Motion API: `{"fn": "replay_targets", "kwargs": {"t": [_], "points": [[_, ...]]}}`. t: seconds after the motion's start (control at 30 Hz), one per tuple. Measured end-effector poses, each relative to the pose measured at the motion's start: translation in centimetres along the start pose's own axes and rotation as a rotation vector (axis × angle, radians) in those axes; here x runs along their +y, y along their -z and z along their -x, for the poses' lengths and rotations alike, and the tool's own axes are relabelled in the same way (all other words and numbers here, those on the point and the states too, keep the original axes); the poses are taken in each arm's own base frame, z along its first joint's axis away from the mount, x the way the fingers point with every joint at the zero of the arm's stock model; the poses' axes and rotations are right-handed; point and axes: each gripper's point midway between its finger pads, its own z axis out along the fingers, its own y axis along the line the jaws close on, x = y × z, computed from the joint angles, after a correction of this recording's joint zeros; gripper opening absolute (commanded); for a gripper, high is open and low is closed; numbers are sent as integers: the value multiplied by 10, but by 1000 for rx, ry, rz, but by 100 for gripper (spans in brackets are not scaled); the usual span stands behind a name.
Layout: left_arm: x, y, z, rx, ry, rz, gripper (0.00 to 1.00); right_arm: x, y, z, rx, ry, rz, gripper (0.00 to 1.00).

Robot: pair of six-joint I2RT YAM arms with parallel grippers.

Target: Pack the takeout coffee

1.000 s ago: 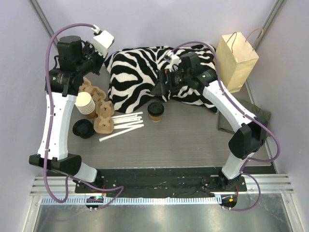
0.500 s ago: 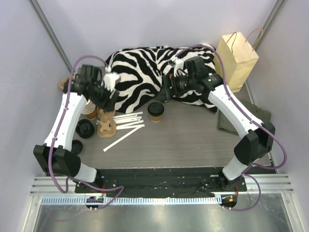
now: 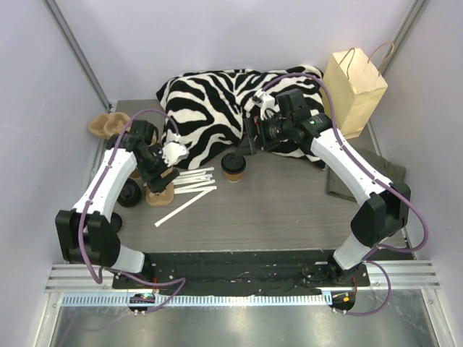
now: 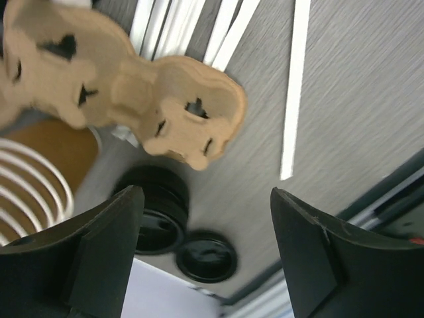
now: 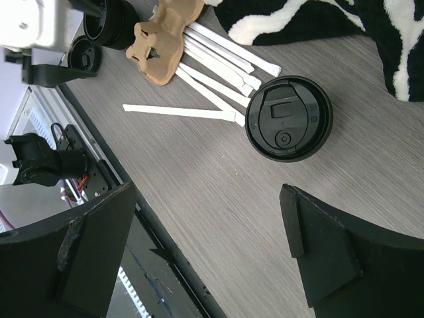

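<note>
Left gripper (image 4: 205, 195) has swung down from the back corner over the cup carrier (image 4: 165, 106).
Both claws are spread, empty; the right gripper (image 5: 207, 192) hovers above the takeout coffee (image 5: 289, 118), upright on the table (image 3: 275, 210) beside the straws (image 5: 218, 66), near the zebra cushion (image 3: 217, 108).

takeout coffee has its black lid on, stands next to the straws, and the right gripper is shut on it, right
Not quite. The right gripper is open, with its jaws spread wide and clear of the takeout coffee, as the right wrist view shows. The rest holds: the cup is lidded and stands next to the straws.
</note>
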Motion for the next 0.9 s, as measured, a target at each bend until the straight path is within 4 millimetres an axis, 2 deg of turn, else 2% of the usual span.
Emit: {"fn": "replay_targets", "kwargs": {"t": [0.23, 0.4, 0.6, 0.7, 0.8, 0.9], "points": [[17, -37, -1, 47, -246, -68, 82, 1, 0, 0, 1, 0, 6, 100], [25, -64, -7, 82, -312, -99, 84, 1, 0, 0, 2, 2, 6, 100], [18, -90, -25, 123, -333, -136, 82, 1, 0, -1, 4, 1, 5, 100], [18, -98, -29, 130, -334, -127, 76, 1, 0, -1, 5, 1, 5, 100], [19, -103, -33, 136, -336, -116, 66, 1, 0, -1, 6, 1, 5, 100], [22, -104, -31, 135, -337, -100, 49, 1, 0, -2, 10, -2, 4, 100]]}}
